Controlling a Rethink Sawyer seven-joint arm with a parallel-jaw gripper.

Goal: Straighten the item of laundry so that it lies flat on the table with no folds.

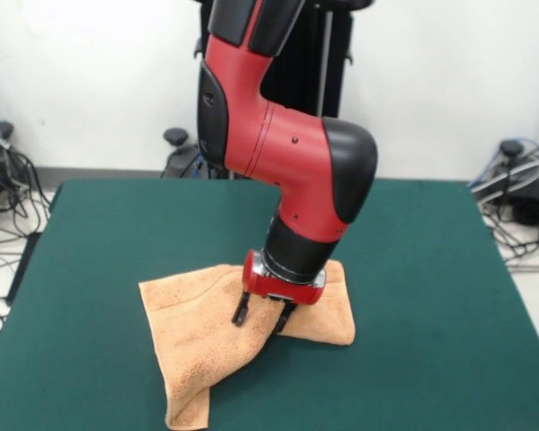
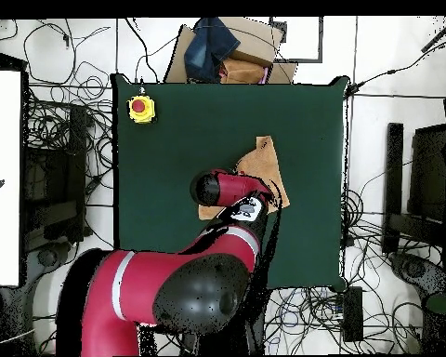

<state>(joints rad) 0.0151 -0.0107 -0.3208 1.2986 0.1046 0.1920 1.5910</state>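
The item of laundry (image 1: 189,346) is a peach-orange towel lying folded and rumpled on the green table (image 1: 431,269). One part stretches sideways and another runs down toward the near edge. My gripper (image 1: 262,316) points down over the towel's middle, open, its two dark fingertips (image 1: 240,315) spread apart and at the cloth's surface. From overhead the towel (image 2: 264,163) shows partly beyond the red arm (image 2: 229,191), which hides the gripper's fingers there.
A yellow box with a red button (image 2: 141,108) sits on a table (image 2: 190,130) corner. A cardboard box with dark cloth (image 2: 229,51) stands just past the table edge. Cables and equipment lie on the floor around the table.
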